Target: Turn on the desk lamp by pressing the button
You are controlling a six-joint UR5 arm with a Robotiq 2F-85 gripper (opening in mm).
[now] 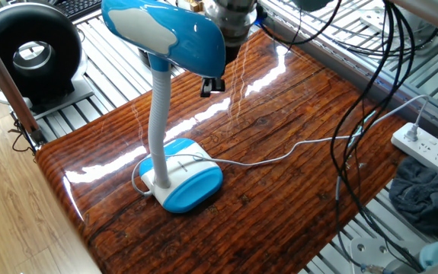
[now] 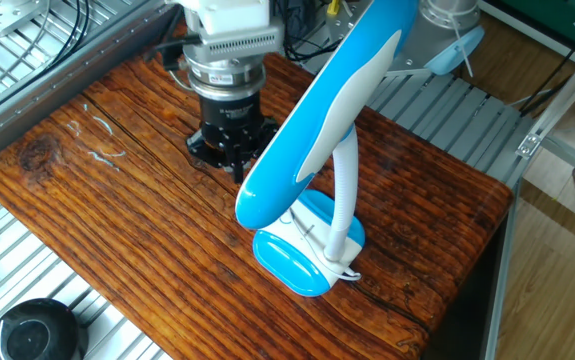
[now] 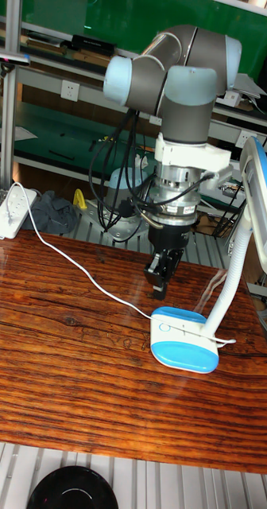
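Observation:
The desk lamp stands on the wooden table, its glossy blue head (image 1: 165, 34) on a white ribbed gooseneck (image 1: 158, 114) above the blue-rimmed base (image 1: 188, 183). In the tall fixed view the white top of the base (image 3: 181, 324) carries a small button (image 3: 165, 326). My gripper (image 3: 159, 293) points straight down, fingers shut with nothing held, a short way above the table just behind the base's cord end. From the other fixed view the gripper (image 2: 235, 168) is partly hidden behind the lamp head (image 2: 317, 120). Only its tip (image 1: 211, 85) shows below the head in one fixed view.
A thin white cord (image 1: 295, 148) runs from the base to a power strip (image 1: 428, 148) at the table's right edge. A black round fan (image 1: 28, 49) sits off the table's far left. Black cables (image 1: 356, 144) hang along the right side.

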